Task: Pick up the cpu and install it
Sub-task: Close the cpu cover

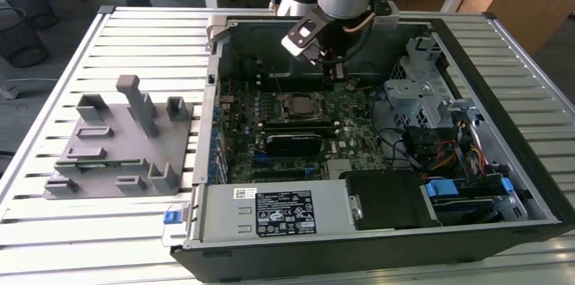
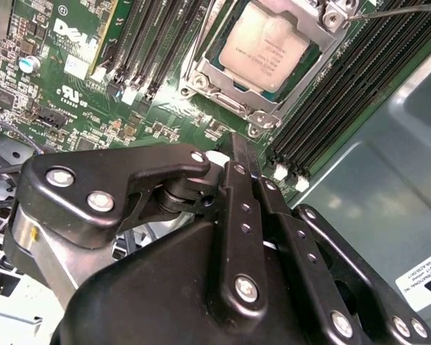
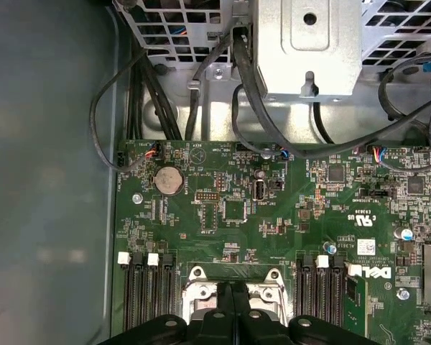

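Observation:
The cpu (image 2: pixel 271 44), a flat square chip with a silvery-grey top, lies inside the metal socket frame (image 2: pixel 223 100) on the green motherboard (image 1: pixel 346 106). In the exterior view the cpu (image 1: pixel 300 104) sits near the middle of the open computer case, and my gripper (image 1: pixel 338 75) hangs just above the board, behind it and slightly toward that view's right. The black fingers (image 2: pixel 238 154) are pressed together with nothing between them. In the first wrist view the gripper (image 3: pixel 233 293) is shut over the near edge of the socket frame (image 3: pixel 201 277).
Black memory slots (image 2: pixel 345 93) flank the socket. A metal drive cage (image 1: pixel 415 89) and cables fill the case at the exterior view's right; a power supply (image 1: pixel 269 212) sits at the front. A grey fixture (image 1: pixel 121 143) holding a green memory stick (image 1: pixel 90 162) stands on the slatted table.

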`<state>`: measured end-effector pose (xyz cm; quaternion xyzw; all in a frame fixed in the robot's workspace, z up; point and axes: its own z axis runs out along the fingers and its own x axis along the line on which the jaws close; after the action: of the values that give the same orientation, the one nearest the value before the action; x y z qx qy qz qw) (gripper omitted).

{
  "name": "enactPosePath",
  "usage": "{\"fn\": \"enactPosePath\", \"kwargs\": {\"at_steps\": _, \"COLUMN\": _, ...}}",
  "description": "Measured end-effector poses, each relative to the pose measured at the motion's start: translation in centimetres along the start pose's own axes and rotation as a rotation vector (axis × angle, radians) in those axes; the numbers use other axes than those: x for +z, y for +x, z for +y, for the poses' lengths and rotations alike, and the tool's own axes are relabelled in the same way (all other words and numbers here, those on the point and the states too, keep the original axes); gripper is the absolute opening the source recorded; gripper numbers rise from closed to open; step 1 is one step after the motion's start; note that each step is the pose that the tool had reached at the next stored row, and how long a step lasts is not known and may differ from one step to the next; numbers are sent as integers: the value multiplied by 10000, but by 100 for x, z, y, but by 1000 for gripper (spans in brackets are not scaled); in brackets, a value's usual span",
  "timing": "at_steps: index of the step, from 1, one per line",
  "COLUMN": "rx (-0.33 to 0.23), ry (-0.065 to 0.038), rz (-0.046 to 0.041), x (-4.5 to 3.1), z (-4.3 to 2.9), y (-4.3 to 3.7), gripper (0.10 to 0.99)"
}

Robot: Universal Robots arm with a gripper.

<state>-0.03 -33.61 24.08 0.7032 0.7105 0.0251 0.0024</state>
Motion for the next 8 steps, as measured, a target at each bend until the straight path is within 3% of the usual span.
{"fn": "enactPosePath", "kwargs": {"at_steps": 8, "rx": 0, "ry": -1, "rz": 0, "x": 4, "z": -18, "y": 0, "gripper": 106}}
